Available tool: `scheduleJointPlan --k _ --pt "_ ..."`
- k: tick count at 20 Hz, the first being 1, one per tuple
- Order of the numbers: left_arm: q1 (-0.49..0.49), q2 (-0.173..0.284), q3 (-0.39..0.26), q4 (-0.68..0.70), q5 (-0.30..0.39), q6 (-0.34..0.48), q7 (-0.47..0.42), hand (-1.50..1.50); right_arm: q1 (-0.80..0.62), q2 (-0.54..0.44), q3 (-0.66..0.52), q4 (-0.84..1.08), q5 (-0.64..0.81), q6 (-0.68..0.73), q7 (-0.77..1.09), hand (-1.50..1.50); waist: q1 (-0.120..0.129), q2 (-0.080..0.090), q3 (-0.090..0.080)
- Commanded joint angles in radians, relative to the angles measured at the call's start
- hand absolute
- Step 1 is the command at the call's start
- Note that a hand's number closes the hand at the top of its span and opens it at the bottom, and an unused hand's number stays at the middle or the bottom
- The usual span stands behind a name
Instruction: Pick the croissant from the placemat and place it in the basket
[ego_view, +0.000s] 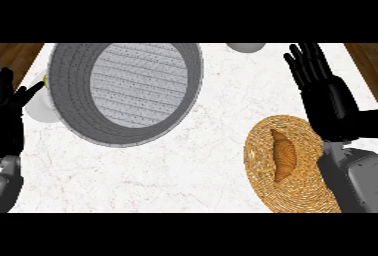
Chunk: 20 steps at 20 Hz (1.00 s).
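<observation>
The croissant (283, 155) is a golden-brown, spindle-shaped pastry with faint ridges across its crust, lying lengthwise at the middle of the placemat (288, 192); the placemat is a round woven straw disc, coiled in rings of tan fibre, on the right side of the counter (184, 175); the counter is pale marble with thin veins; the basket (125, 92) is a large round grey one with a ribbed rim and a lighter, finely dotted floor, at upper left, well apart from the croissant; the right hand (325, 95) is above the placemat's far right edge, fingers straight and spread, holding nothing; the left hand (11, 117) rests at the left edge, fingers up and open.
</observation>
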Motion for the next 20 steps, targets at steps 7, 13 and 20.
scheduleJointPlan --k 7,13,20 --pt "-0.03 0.024 -0.108 -0.034 -0.026 -0.169 -0.077 0.0 -0.014 0.177 -0.103 0.07 -0.029 -0.151 -0.146 1.5 -0.121 -0.028 0.041" --pt "-0.012 0.026 -0.181 -0.066 -0.035 -0.292 -0.147 0.0 0.057 0.338 0.456 0.277 0.391 -0.282 -0.073 -1.5 0.008 -0.011 -0.005" --pt "-0.022 0.032 -0.17 -0.043 -0.039 -0.288 -0.122 0.0 -0.211 0.077 0.454 0.38 0.735 -0.313 0.311 -1.5 -0.025 -0.027 -0.014"
